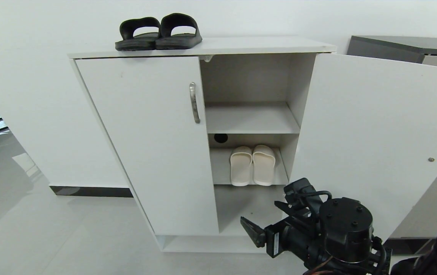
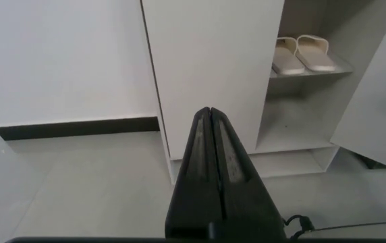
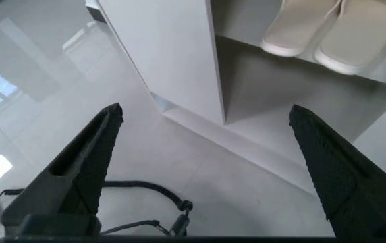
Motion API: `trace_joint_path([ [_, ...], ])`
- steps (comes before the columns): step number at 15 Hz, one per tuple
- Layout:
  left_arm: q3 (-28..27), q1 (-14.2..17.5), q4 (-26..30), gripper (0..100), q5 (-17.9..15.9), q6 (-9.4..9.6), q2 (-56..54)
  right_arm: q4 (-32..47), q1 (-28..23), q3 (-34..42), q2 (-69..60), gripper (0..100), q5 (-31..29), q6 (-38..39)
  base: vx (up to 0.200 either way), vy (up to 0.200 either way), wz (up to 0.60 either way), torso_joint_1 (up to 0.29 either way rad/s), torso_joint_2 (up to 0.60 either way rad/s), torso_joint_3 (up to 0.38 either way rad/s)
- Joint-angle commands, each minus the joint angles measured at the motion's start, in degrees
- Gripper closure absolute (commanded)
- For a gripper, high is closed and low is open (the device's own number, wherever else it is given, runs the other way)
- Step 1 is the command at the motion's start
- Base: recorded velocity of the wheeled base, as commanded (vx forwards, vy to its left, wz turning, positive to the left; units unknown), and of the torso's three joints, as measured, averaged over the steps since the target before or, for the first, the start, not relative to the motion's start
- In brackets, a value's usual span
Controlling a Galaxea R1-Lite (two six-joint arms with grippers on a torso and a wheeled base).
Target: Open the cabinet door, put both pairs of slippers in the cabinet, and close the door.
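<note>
The white cabinet (image 1: pixel 264 45) stands with its right door (image 1: pixel 375 130) swung wide and its left door (image 1: pixel 146 141) shut, a metal handle (image 1: pixel 193 103) on that door's inner edge. The black slippers (image 1: pixel 159 33) sit side by side on the cabinet's top, above the left door. The cream slippers (image 1: pixel 253 165) lie paired on the second shelf down inside. The right claw (image 3: pixel 205 111) is released, fingers spread wide, low before the open compartment. The left claw (image 2: pixel 210 111) is clenched on nothing, above the floor in front of the left door.
</note>
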Motion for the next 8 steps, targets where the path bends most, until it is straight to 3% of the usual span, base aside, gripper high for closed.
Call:
trace_joint_path([
  [1, 0.0, 0.02, -0.01, 100, 0.03, -0.13, 0.07, -0.11, 0.03, 0.14, 0.66, 0, 0.26, 0.23, 0.0, 0.0, 0.0, 0.0, 0.0, 0.0],
  [2, 0.0, 0.02, -0.01, 100, 0.03, -0.22, 0.07, -0.72, -0.06, 0.31, 0.75, 0, 0.78, 0.93, 0.0, 0.0, 0.0, 0.0, 0.0, 0.0],
  [8, 0.0, 0.02, 0.07, 100, 0.03, -0.66, 0.07, -7.66, -2.17, 7.26, 1.72, 0, 11.07, 1.37, 0.0, 0.2, 0.0, 0.006, 0.0, 0.002],
])
